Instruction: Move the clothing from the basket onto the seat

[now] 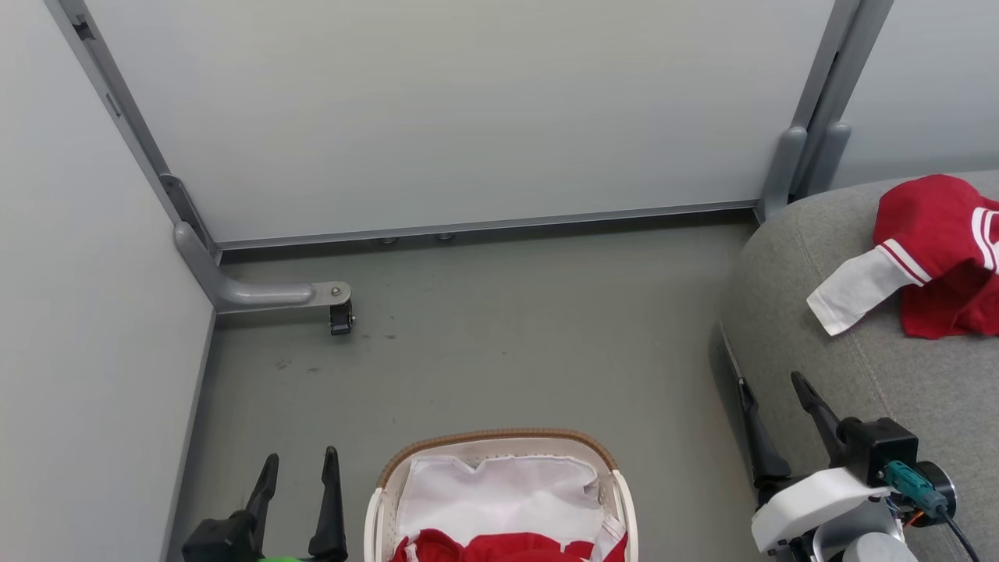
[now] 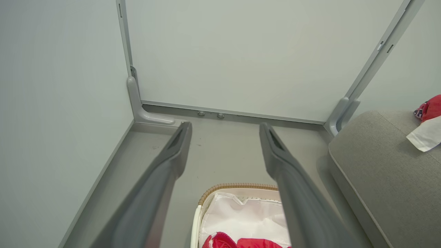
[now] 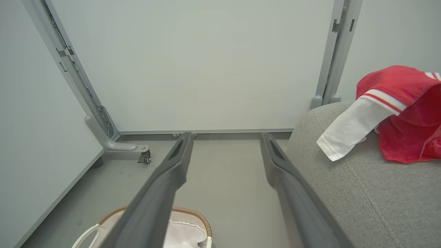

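While the left gripper (image 1: 301, 454) and right gripper (image 1: 769, 380) show spread jaws, grey floor (image 1: 507, 343) meets pale partitions (image 1: 468, 117).

No writing, label, brand or number can be read anywhere. The red garment (image 2: 431, 106) on the seat (image 2: 379, 172) at the right carries a small dark-and-white patch (image 2: 419, 112) at its left edge. It may be lettering, but it is too small and crumpled to read.

1. Pale partition panel (image 1: 468, 109) is standing across the upper centre.
2. Grey frame post (image 1: 117, 117) is slanting down the upper left.
3. Black caster (image 1: 341, 318) is sitting left of centre.
4. Grey floor (image 1: 507, 343) is spreading across the middle, lightly scuffed.
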Motion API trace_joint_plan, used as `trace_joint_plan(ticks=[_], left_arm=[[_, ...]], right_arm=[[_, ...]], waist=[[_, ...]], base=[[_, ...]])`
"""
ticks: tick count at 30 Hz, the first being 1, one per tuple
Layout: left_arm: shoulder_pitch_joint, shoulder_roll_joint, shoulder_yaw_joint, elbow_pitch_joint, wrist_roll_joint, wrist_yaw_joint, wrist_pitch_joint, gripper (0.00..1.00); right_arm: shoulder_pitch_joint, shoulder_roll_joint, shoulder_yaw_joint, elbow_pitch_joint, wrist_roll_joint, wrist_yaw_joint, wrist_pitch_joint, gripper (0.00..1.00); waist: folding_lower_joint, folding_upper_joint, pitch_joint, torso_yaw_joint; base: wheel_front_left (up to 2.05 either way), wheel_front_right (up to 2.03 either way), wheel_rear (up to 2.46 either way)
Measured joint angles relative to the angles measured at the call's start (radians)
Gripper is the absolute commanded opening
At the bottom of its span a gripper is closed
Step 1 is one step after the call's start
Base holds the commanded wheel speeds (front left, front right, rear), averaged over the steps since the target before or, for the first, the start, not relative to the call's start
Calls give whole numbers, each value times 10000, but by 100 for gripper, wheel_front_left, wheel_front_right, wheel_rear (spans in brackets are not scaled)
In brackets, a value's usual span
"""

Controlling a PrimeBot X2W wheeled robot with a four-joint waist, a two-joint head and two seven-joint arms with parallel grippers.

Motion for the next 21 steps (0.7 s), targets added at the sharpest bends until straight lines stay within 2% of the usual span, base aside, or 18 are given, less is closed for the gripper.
trace_joint_plan(ticks=[12,21], left_arm=[[-223,-54,-6,113,280,-128,0,100],[-1699,-90,-951,1120,734,-483,362,100]], right_arm=[[-116,0,-150,-63,-198,0,0,100],[-725,2,-345,-251,-391,0,0,100]], waist=[[0,0,216,-81],[0,0,744,-304]], base=[[0,0,0],[0,0,0]])
